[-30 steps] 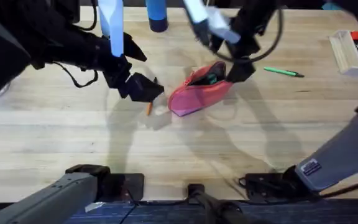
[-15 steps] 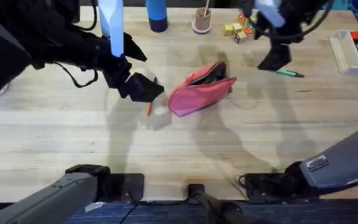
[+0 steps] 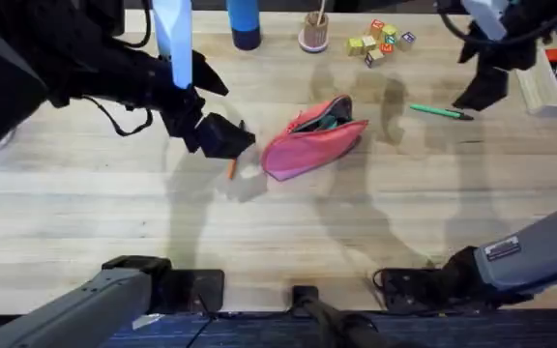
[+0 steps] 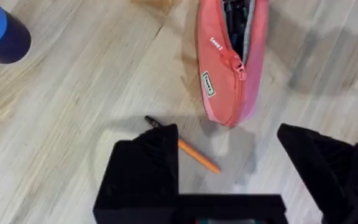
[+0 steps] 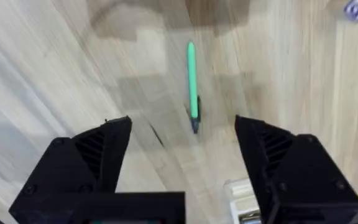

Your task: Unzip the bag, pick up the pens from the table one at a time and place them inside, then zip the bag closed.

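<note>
My right gripper (image 5: 182,134) spread wide above green pen (image 5: 192,84) | risk: thin pen rolls, fingers miss.

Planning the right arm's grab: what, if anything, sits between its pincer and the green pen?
Nothing visible. The right pincer is open above bare table, and the green pen lies apart from the whitish box.

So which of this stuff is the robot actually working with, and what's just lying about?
In use:
- soft pink-red fabric pouch, unzipped
- slim orange pen beside the left hand
- bright green pen under the right hand

Lying about:
- blue cylinder
- coloured toy blocks
- whitish open box
- small round wooden holder
</note>
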`<state>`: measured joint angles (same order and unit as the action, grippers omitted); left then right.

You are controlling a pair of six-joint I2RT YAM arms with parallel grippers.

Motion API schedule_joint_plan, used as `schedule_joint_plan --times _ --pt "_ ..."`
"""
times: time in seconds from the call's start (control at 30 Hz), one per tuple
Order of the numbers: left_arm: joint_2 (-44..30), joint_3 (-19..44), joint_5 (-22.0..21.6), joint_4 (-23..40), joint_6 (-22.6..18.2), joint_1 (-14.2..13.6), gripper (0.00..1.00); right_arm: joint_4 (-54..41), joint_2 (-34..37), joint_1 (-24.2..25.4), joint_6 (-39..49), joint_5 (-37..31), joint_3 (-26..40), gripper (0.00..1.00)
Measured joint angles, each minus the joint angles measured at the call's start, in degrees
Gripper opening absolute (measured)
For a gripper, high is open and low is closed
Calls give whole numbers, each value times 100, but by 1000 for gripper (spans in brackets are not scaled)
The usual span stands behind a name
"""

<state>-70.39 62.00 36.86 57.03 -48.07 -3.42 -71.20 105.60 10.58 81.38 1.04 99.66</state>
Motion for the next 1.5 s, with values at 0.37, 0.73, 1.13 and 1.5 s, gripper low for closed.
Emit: schedule_joint_plan --times 0.37,0.73,1.13,1.5 --pt "0 0 0 -1 1 0 993 211 361 394 2 -17 0 996" --pt "0 0 0 0 2 0 994 564 1004 394 2 -17 0 996" --pt "0 0 0 -2 2 0 993 644 1823 394 1 -27 3 996" --pt "0 0 0 -135 0 0 993 716 1838 394 -17 -35 9 516"
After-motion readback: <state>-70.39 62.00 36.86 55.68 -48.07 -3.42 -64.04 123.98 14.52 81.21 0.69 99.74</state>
